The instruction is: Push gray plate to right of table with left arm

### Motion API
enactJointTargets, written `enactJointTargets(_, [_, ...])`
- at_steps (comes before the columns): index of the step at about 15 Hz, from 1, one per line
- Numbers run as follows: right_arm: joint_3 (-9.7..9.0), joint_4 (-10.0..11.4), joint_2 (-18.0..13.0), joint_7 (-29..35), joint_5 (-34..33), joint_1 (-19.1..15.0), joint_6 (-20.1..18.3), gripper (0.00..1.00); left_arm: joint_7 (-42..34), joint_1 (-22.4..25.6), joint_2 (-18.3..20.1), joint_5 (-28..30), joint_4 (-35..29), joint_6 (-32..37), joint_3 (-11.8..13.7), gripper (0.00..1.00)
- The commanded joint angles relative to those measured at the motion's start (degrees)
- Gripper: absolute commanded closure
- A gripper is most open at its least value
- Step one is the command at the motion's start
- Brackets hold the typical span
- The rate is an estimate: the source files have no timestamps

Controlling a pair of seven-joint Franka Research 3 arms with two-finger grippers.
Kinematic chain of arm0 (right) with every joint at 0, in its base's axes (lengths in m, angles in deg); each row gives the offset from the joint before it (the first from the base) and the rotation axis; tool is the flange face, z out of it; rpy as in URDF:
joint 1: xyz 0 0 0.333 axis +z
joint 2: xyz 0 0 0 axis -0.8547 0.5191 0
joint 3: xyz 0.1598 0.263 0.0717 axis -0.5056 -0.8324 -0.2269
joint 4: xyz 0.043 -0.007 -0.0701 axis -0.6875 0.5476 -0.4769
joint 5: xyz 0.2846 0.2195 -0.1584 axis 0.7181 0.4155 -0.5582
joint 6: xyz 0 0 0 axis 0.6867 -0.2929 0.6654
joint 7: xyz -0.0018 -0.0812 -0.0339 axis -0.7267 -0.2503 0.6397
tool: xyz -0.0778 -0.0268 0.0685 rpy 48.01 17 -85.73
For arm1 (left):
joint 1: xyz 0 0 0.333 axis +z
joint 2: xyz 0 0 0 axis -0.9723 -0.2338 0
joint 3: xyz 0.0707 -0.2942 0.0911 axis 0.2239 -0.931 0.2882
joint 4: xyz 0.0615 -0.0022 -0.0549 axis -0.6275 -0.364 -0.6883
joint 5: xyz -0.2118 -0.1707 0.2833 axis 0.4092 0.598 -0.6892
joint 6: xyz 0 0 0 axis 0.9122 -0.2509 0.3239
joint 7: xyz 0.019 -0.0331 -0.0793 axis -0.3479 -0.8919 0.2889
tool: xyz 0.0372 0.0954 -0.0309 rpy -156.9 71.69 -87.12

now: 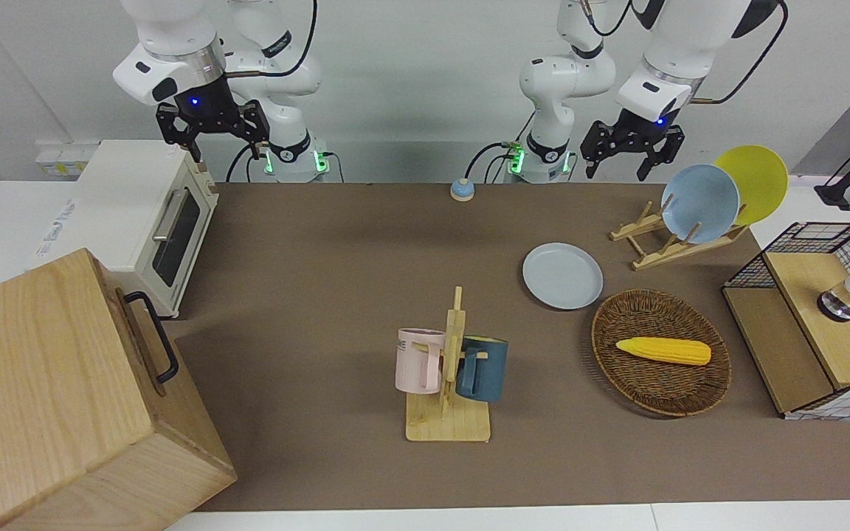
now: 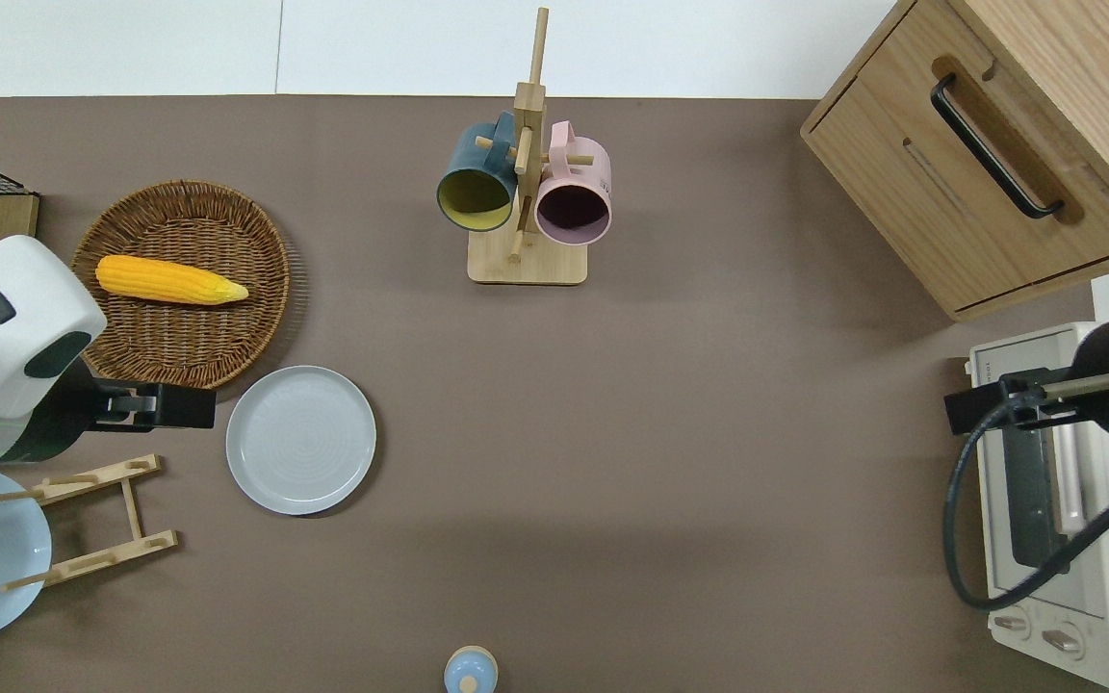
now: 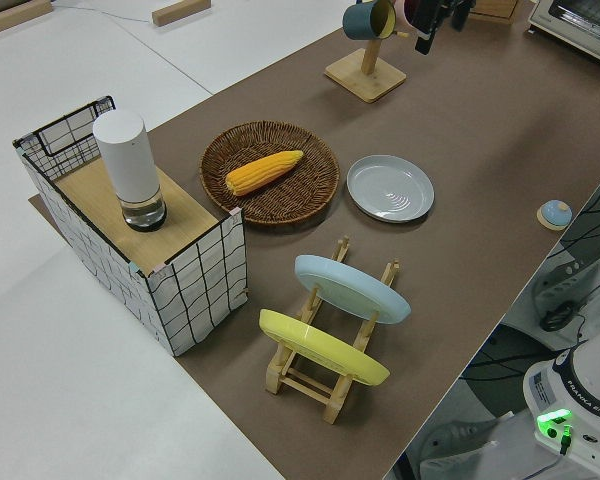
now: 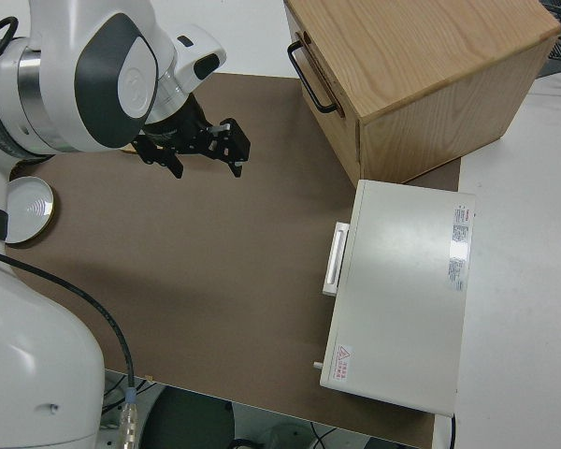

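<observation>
The gray plate (image 1: pixel 562 276) lies flat on the brown table (image 1: pixel 322 295), between the wicker basket and the dish rack, toward the left arm's end. It also shows in the overhead view (image 2: pixel 300 439) and the left side view (image 3: pixel 390 188). My left gripper (image 1: pixel 617 171) hangs open and empty in the air. In the overhead view the left gripper (image 2: pixel 155 406) is over the gap between basket and dish rack, just beside the plate's rim and apart from it. My right gripper (image 1: pixel 226 150) is open and empty; that arm is parked.
A wicker basket (image 2: pixel 179 337) holds a corn cob (image 2: pixel 169 279). A wooden dish rack (image 1: pixel 672 240) holds a sky-blue plate (image 1: pixel 699 203) and a yellow plate (image 1: pixel 757 181). A mug tree (image 2: pixel 526 192) stands mid-table. A wooden cabinet (image 2: pixel 988 164) and a toaster oven (image 2: pixel 1055 520) fill the right arm's end.
</observation>
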Motion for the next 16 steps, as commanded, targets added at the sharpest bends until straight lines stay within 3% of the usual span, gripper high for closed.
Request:
enactJointTargets(1, [0.0, 0.24, -0.59, -0.46, 0.12, -0.07, -0.41, 0.005, 0.38, -0.45, 0.24, -0.69, 0.69, 1.75, -0.32, 0.0])
enactJointTargets(16, [0.0, 0.24, -0.59, -0.46, 0.12, -0.07, -0.41, 0.005, 0.38, -0.54, 0.94, -0.33, 0.25, 3.69, 0.12, 0.0])
